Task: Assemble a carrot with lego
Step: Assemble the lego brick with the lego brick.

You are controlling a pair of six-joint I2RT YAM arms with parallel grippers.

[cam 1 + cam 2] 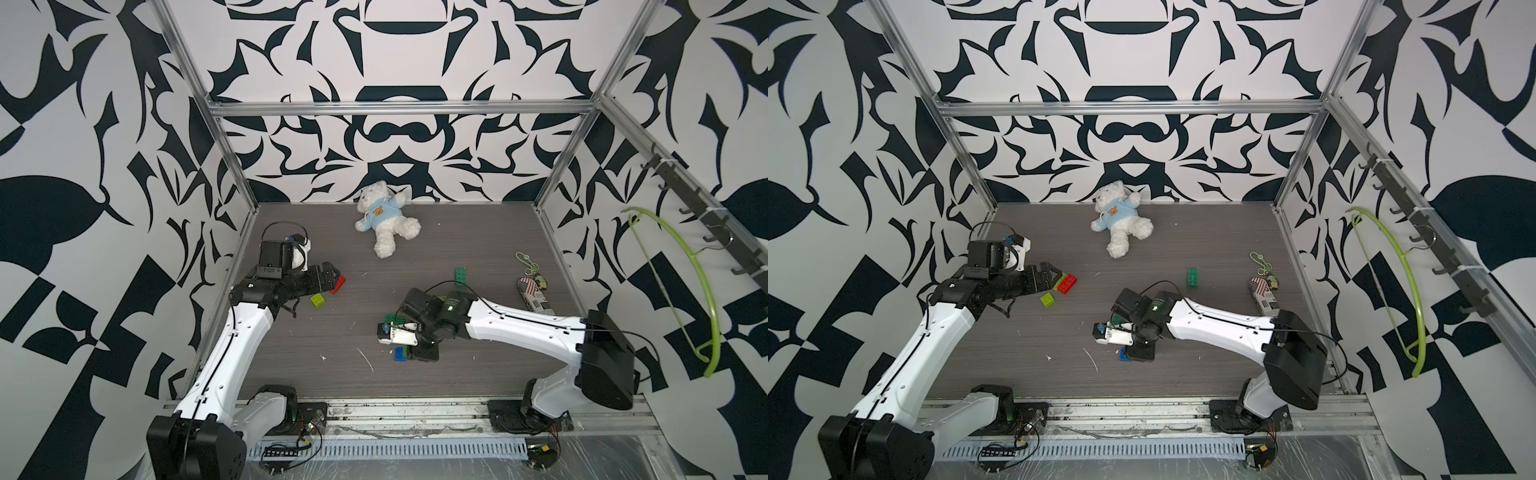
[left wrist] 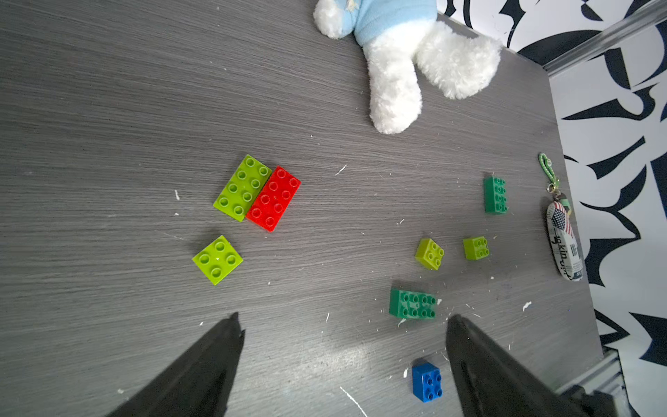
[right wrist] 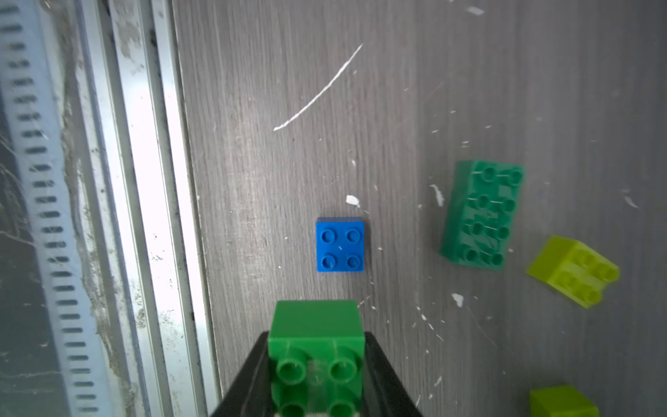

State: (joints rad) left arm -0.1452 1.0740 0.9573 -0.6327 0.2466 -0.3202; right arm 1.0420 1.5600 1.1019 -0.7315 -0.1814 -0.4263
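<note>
No carrot exists yet: the bricks lie loose on the table (image 2: 108, 144). The right gripper (image 3: 316, 339) is clamped on a small green brick (image 3: 317, 321), close by the blue brick (image 3: 340, 244) (likely the tip), so the first joint looks to be the step in hand. The left gripper (image 2: 344, 317) is spread wide and empty, near a long lime brick (image 2: 242, 187) that touches a red brick (image 2: 273, 198) side by side; I cannot tell whether they are joined. Dark green bricks (image 2: 412, 304) and small lime bricks (image 2: 217, 260) lie apart, unused. The only writing is on a flag-printed pouch (image 2: 563, 240): partial letters, unreadable.
</note>
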